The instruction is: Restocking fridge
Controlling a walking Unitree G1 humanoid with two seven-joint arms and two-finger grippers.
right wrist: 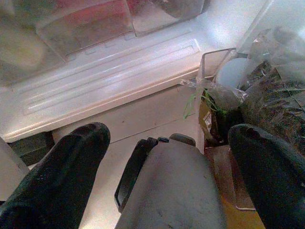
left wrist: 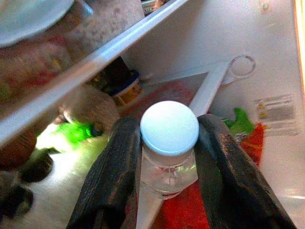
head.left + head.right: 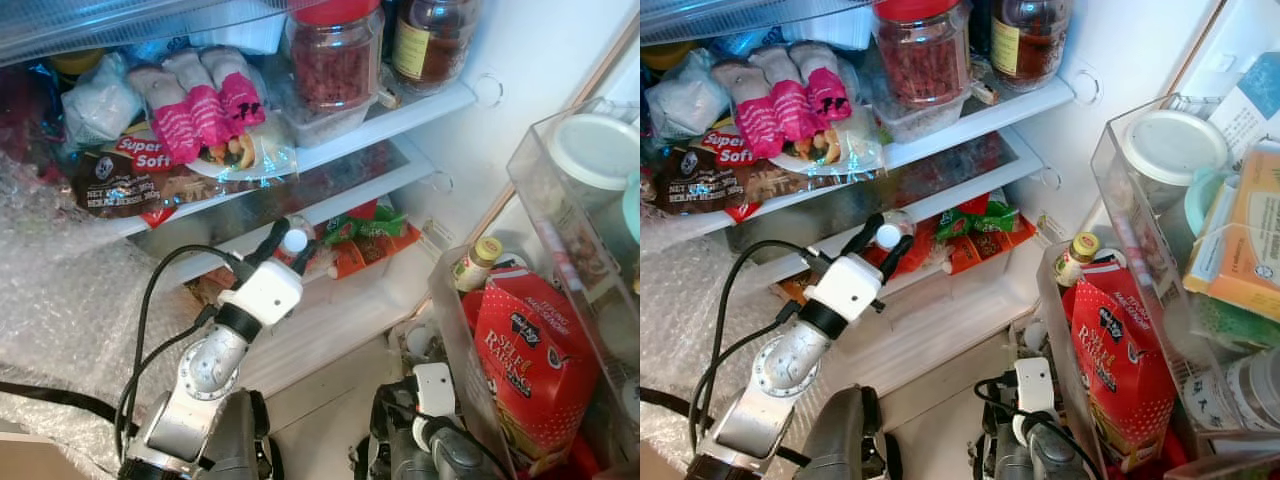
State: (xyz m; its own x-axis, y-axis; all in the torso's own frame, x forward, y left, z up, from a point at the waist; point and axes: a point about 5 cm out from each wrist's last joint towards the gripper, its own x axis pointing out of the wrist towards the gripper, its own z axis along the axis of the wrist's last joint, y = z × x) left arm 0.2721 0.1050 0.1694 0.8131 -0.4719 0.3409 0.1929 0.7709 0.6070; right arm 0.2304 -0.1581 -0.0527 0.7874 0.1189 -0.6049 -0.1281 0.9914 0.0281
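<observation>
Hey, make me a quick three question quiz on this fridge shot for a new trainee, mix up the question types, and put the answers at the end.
1. True or false: the left gripper is shut on a white-capped bottle.
2. Multiple choice: the red-lidded jar stands on A) the door rack, B) an upper fridge shelf, C) the floor.
3. Fill in: the red Self Raising bag sits in the ___ rack.

Key: 1 true. 2 B. 3 door. The right gripper hangs open, low by the fridge's base.
</observation>
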